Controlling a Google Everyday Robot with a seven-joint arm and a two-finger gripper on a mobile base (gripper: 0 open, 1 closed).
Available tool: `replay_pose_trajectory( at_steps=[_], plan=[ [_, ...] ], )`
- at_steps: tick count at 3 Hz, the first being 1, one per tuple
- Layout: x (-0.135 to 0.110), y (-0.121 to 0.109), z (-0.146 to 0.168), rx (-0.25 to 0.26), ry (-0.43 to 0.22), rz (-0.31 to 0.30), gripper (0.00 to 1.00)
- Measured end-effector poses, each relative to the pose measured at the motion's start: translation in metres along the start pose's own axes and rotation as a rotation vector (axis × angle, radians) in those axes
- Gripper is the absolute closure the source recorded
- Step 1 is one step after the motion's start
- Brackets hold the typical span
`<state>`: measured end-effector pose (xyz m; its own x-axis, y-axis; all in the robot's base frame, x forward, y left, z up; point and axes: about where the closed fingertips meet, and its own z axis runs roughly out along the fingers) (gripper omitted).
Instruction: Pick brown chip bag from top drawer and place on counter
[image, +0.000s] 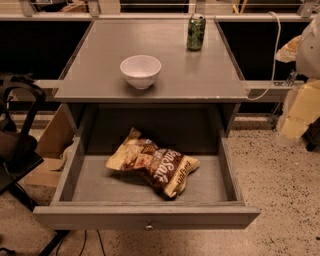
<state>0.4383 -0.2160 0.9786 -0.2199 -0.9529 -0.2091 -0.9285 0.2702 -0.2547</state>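
The brown chip bag (156, 166) lies crinkled on the grey bottom of the open top drawer (70, 172), near the centre, with its tan end toward the drawer's front. The drawer is pulled fully out, and its front panel with a small metal knob (148, 226) faces me. The counter (100, 60) above it is flat and grey. My gripper (292, 50) is at the right edge of the view on the pale arm (302, 107), beyond the counter's right side. It is well away from the bag and holds nothing that I can see.
A white bowl (140, 71) stands on the counter near its front edge. A green can (196, 32) stands at the back right. A white cable (274, 55) hangs right of the counter. A dark chair (15, 130) and cardboard (50, 145) stand at the left.
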Motion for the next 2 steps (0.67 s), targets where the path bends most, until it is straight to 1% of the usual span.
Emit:
replay_pose_trajectory(
  at_steps=[1,2],
  plan=[
    [0.000,0.000,0.000,0.000,0.000,0.000,0.00],
    [-0.009,0.007,0.026,-0.022,-0.033,-0.006,0.00]
  ],
)
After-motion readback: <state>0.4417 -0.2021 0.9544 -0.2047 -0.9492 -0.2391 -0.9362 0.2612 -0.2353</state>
